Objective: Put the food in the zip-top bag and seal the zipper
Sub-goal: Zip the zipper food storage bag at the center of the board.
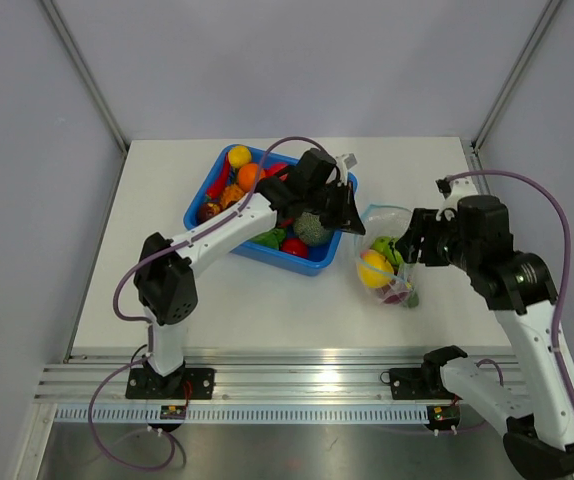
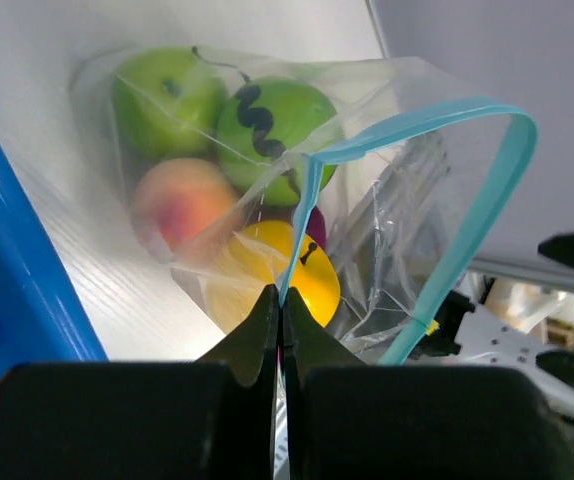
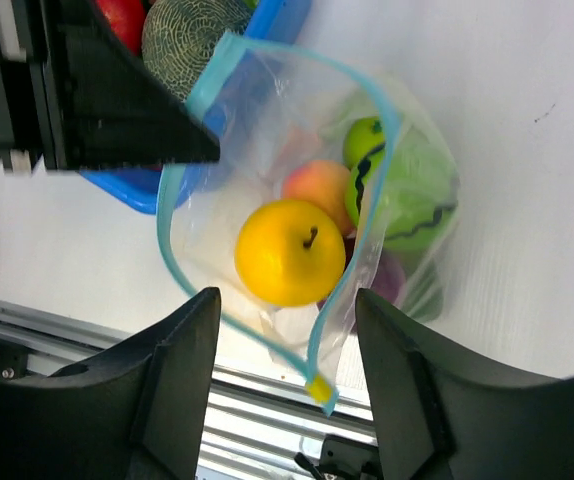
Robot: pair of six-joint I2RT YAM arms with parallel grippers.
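**While the left end effector pinches the zipper, the right one gapes at the bag mouth**

Where its two fingers meet, the left end effector (image 2: 279, 295) is clenched on the zipper (image 2: 467, 230), with the pale blue-green strip running straight into the closed tips. From that pinch the strip rises and loops round, so the mouth of the zip-top bag (image 2: 387, 240) is held up in a wide open loop.

The right end effector (image 3: 287, 310) is released, its fingers (image 3: 182, 340) spread wide on either side of the near edge of the mouth. Whether they touch the film is hard to tell from the wrist view.

Inside the bag lies some of the food. A yellow fruit (image 3: 289, 252) sits nearest the mouth, with a peach-coloured fruit (image 3: 317, 185) behind it. Two green pieces (image 2: 167, 95) are pressed against the closed end, one marked with a wavy black line. Something purple shows dimly beneath them.

The bag rests on the white worktop (image 1: 267, 310), just right of the blue bin (image 1: 267, 255). The left arm reaches across that bin, and its wrist hangs over the bin's right corner, between the bin and the bag. More food is in the bin, including an orange piece (image 1: 250, 175), a yellow one (image 1: 238, 155) and a netted green melon (image 3: 182, 35) at the corner nearest the bag.
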